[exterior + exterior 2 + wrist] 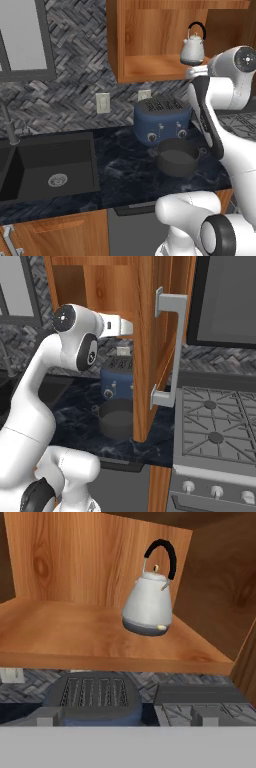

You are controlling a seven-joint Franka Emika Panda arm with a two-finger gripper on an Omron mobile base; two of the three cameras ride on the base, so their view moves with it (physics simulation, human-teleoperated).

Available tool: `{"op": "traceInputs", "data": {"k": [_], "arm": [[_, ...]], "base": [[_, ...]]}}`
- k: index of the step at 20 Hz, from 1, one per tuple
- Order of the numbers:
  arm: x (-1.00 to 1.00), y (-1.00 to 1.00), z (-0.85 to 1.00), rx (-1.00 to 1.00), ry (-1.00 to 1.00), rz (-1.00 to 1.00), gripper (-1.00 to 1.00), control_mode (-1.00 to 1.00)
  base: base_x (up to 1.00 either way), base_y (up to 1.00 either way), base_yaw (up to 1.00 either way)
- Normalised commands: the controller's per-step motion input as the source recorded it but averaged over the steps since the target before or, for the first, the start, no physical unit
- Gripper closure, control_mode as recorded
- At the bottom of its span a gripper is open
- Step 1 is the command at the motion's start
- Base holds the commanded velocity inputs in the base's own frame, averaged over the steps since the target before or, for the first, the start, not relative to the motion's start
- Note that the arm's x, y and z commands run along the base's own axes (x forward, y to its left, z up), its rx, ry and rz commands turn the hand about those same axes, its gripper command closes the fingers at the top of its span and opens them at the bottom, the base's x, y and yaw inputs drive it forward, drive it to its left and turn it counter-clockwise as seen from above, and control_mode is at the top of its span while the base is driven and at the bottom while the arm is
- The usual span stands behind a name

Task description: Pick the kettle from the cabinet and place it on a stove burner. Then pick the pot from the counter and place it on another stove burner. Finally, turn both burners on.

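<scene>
My arm (220,125) rises from the base, bends at a raised elbow and reaches level toward the open cabinet (150,40), the wrist stopping just short of the shelf's front edge. My jaws stand released, gripping nothing; the hand view shows them wide apart at its bottom edge. The kettle (148,607) stands upright on the cabinet shelf, toward its right rear, black arched handle up, apart from my hand. Below the shelf sits the blue toaster (162,122) on the dark marbled worktop (125,175), with the pot (177,157) just in front of it, upright and without a lid. The cabinet door (165,346) is swung open, its silver bar handle (172,346) facing the right base view. The stove burners (215,421) lie to the right of the door, bare under their grates. A sink (50,170) is set into the worktop at left.
</scene>
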Motion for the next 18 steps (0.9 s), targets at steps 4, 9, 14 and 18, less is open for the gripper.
{"op": "traceInputs", "data": {"k": [4, 9, 14, 18], "arm": [[0.00, -0.03, 0.21, -0.03, -0.12, -0.01, -1.00, -1.00], [0.00, 0.00, 0.10, -0.01, -0.07, 0.00, -1.00, -1.00], [0.00, -0.02, 0.07, 0.00, -0.04, 0.00, -1.00, -1.00], [0.00, 0.00, 0.10, -0.02, -0.04, 0.00, -1.00, -1.00]], "base": [[0.00, 0.00, 0.00], [0.00, 0.00, 0.00], [0.00, 0.00, 0.00], [0.00, 0.00, 0.00]]}}
